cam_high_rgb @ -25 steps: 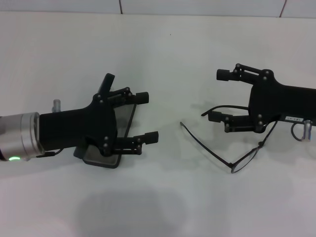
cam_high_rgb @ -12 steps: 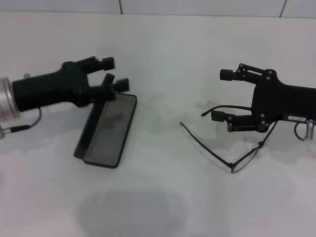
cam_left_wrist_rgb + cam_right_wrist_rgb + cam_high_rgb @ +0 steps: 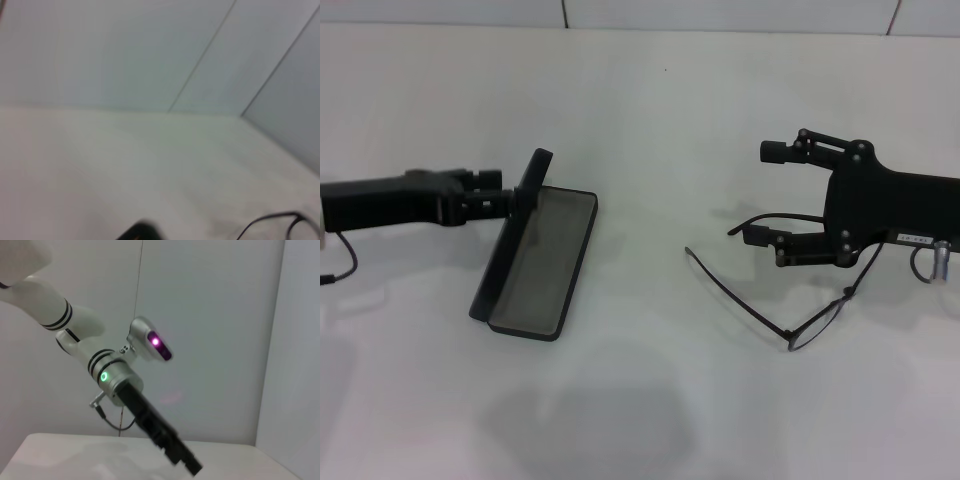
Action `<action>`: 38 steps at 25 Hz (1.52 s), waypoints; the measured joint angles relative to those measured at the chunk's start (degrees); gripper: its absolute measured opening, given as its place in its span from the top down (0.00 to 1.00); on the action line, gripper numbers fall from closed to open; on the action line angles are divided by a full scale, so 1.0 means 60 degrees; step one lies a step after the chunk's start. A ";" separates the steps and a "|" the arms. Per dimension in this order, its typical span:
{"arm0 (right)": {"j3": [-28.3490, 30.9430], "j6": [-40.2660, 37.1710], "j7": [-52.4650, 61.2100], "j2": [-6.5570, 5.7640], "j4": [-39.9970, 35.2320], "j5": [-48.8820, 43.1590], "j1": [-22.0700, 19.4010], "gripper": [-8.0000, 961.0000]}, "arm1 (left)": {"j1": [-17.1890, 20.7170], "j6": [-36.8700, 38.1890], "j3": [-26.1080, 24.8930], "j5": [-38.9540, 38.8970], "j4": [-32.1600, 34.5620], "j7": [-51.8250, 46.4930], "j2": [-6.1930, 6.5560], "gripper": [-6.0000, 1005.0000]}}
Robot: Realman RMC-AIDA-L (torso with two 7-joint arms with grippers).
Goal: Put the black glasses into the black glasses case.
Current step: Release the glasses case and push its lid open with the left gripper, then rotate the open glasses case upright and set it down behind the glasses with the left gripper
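Note:
The black glasses case (image 3: 548,262) lies open at the left of the white table, with its lid (image 3: 514,232) standing up along its left side. My left gripper (image 3: 500,200) is turned side-on, low, right at the top of the lid. The black glasses (image 3: 817,322) lie unfolded on the table at the right, one temple arm (image 3: 735,292) pointing toward the case. My right gripper (image 3: 766,194) is open and empty just above the glasses' far temple arm. A thin black wire shape (image 3: 272,220) shows in the left wrist view.
The white table (image 3: 650,400) ends at a tiled wall (image 3: 720,12) at the back. The right wrist view shows my left arm (image 3: 150,422) in front of a plain wall.
My left arm has rolled over and drawn back to the left, from above the open case to beside its lid. The right gripper has hardly moved. Case and glasses stay put.

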 joint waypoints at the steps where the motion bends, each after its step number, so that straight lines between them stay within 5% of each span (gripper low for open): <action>1: -0.0001 0.0000 0.0000 0.0005 -0.0004 0.0000 0.0001 0.09 | -0.0015 -0.0213 0.0000 0.0171 0.0032 -0.0106 -0.0018 0.13; 18: -0.0002 -0.0088 0.0007 0.0046 -0.0011 0.0001 -0.0010 0.09 | -0.0345 -0.1469 -0.0001 0.1328 0.0427 -0.0449 -0.0074 0.13; 24: -0.0002 -0.0146 0.0003 0.0046 -0.0011 0.0002 -0.0072 0.09 | -0.0345 -0.1474 -0.0001 0.1342 0.0435 -0.0811 -0.0069 0.23; 29: -0.0002 -0.0207 -0.0003 0.0033 -0.0012 0.0002 -0.0155 0.09 | -0.0343 -0.1474 0.0000 0.1328 0.0558 -0.0883 -0.0034 0.44; 38: 0.0006 -0.0804 -0.0160 -0.0055 -0.0034 -0.0207 -0.0279 0.09 | -0.0365 -0.1596 0.0001 0.0993 0.0660 -0.0574 -0.0007 0.58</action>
